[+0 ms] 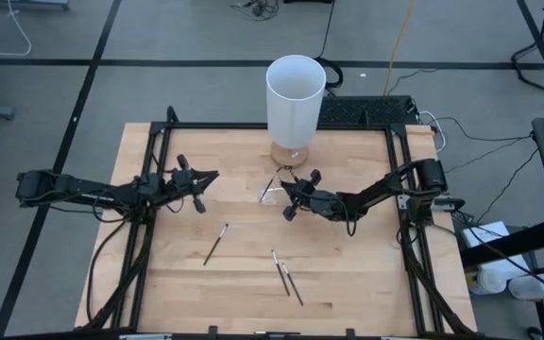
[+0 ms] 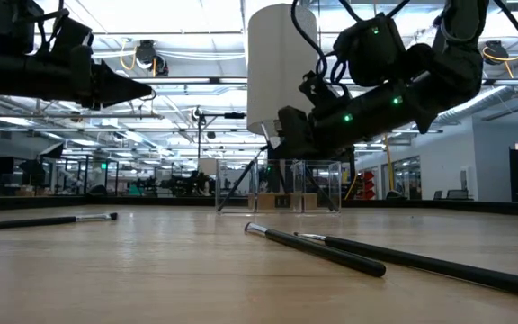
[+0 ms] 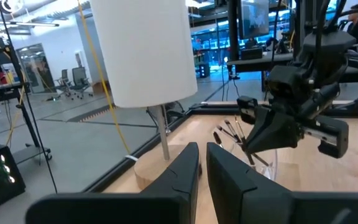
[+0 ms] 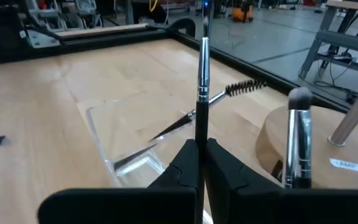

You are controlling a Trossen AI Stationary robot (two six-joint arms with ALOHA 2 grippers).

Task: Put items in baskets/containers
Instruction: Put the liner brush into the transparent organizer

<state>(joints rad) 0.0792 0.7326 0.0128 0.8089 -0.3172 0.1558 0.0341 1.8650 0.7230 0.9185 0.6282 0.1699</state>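
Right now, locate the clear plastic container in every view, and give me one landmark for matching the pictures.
High view: clear plastic container at table centre, just left of the right gripper.
Low view: container mid-picture, on the far tabletop under the right arm.
Left wrist view: container partly hidden behind the right gripper.
Right wrist view: container beyond the shut fingers.
Shared landmark: the white lamp, beside it.
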